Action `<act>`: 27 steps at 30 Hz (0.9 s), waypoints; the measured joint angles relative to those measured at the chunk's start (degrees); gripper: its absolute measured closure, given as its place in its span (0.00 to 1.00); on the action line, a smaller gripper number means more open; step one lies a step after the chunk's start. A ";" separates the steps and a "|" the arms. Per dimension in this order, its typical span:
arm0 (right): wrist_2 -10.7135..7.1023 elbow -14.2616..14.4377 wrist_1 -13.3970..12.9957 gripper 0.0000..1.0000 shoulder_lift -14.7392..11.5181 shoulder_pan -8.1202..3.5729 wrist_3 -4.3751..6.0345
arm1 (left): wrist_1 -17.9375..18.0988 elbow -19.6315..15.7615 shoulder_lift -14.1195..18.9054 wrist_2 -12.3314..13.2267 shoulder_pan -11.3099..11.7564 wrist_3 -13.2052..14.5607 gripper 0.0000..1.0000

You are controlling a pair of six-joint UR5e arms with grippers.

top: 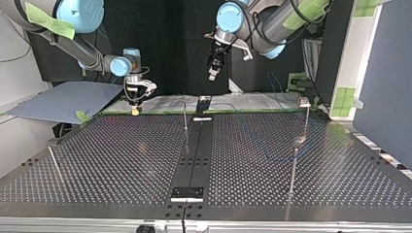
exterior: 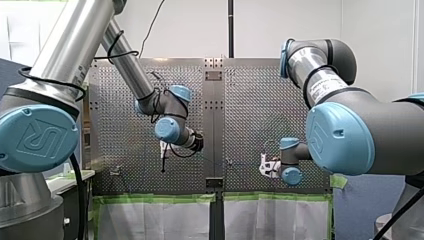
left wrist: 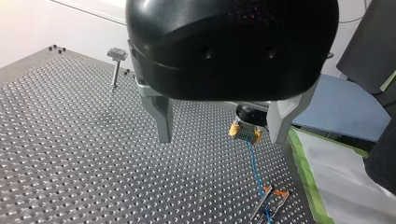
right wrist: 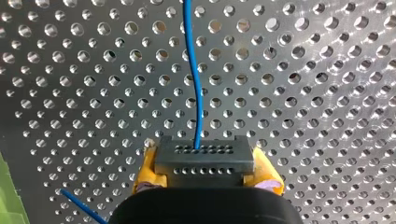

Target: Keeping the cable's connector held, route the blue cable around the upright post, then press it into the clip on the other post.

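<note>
Routing has not begun, by my reading. My right hand (right wrist: 205,176) grips the connector (right wrist: 204,158) between yellow pads (right wrist: 145,175), low over the table (top: 121,160). The blue cable (right wrist: 193,74) runs from it across the perforated steel, its slack lying loose toward the top view's right. My left hand (left wrist: 219,137) hangs high, metal fingers (left wrist: 161,116) spread wide, holding nothing. Next it should drop onto the slack and lead it around the upright post (top: 185,114), then toward the headed post (top: 305,108). Green tape (exterior: 150,198) edges the table; a white wall stands beyond — a dark curtain opposite.
</note>
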 joint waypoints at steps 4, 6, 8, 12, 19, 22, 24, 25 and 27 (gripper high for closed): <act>-0.04 0.00 0.28 1.00 0.03 -0.15 -0.07 | 0.01 -2.46 2.47 0.06 0.12 -0.24 0.00; -0.04 0.02 0.58 1.00 0.04 -0.25 -0.07 | 0.03 -3.56 3.59 0.07 0.11 -0.27 0.00; -0.05 0.03 0.76 1.00 0.05 -0.31 -0.12 | 0.03 -4.38 4.81 0.05 0.10 -0.28 0.00; -0.06 0.00 0.91 1.00 0.07 -0.35 -0.24 | 0.01 -4.92 6.51 0.00 0.09 -0.24 0.00; -0.06 -0.02 0.94 1.00 0.07 -0.37 -0.28 | 0.00 -5.01 7.00 -0.01 0.08 -0.21 0.00; -0.06 -0.03 0.93 1.00 0.07 -0.37 -0.28 | 0.00 -5.02 7.01 -0.01 0.08 -0.21 0.00; -0.06 -0.03 0.94 1.00 0.07 -0.37 -0.28 | 0.00 -5.03 7.01 -0.01 0.08 -0.21 0.00; -0.06 -0.03 0.94 1.00 0.07 -0.37 -0.28 | 0.00 -5.03 7.02 -0.02 0.08 -0.21 0.00; -0.06 -0.03 0.94 1.00 0.07 -0.37 -0.28 | 0.00 -5.03 7.03 -0.02 0.08 -0.21 0.00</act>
